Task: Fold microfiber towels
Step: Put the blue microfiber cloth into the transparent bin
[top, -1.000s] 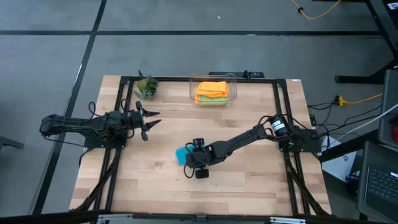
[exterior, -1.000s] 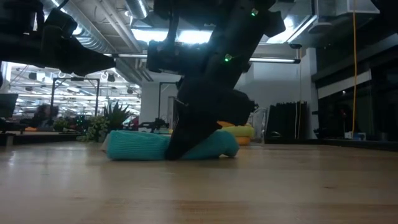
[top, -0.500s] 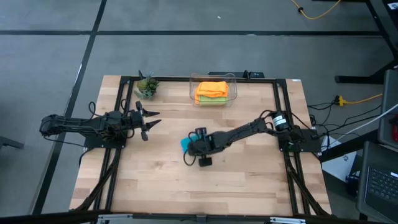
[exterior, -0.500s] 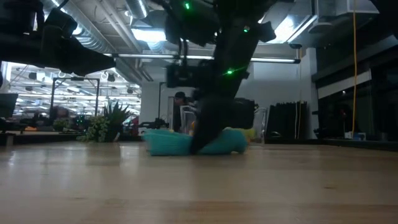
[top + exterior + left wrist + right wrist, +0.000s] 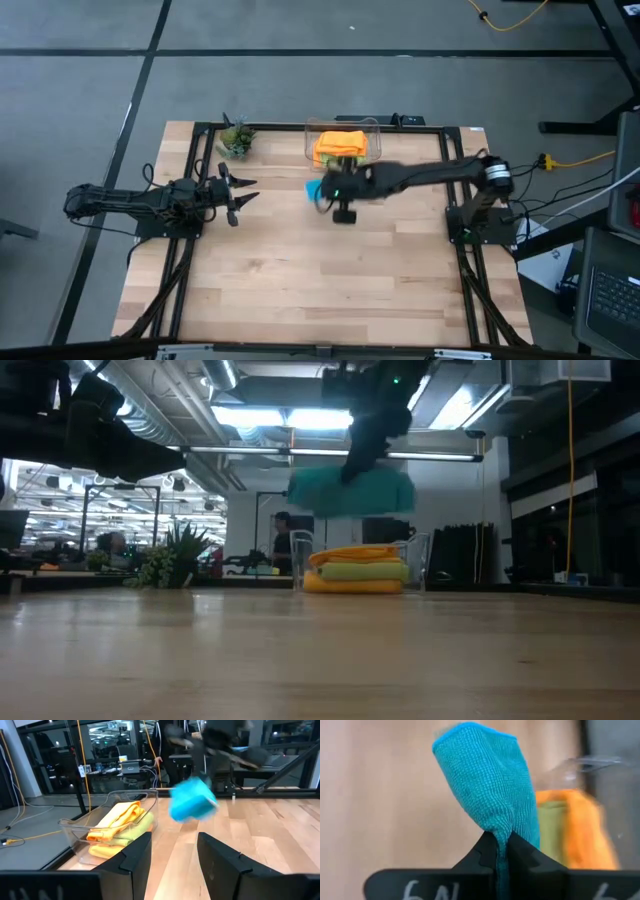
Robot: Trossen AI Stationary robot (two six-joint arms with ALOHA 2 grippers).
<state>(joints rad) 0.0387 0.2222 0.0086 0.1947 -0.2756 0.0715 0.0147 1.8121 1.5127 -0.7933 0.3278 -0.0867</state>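
Teal towel [image 5: 352, 492] now airborne in right tool [image 5: 500, 851]

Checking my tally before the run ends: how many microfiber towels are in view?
4. The teal towel hangs in the right gripper above the table; two orange towels and a green one are stacked in the clear bin. More may be hidden.

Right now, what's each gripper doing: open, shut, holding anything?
Left gripper: open, empty, waiting at the table's left side.
Right gripper: shut on the folded teal microfiber towel, lifted near the clear plastic bin.
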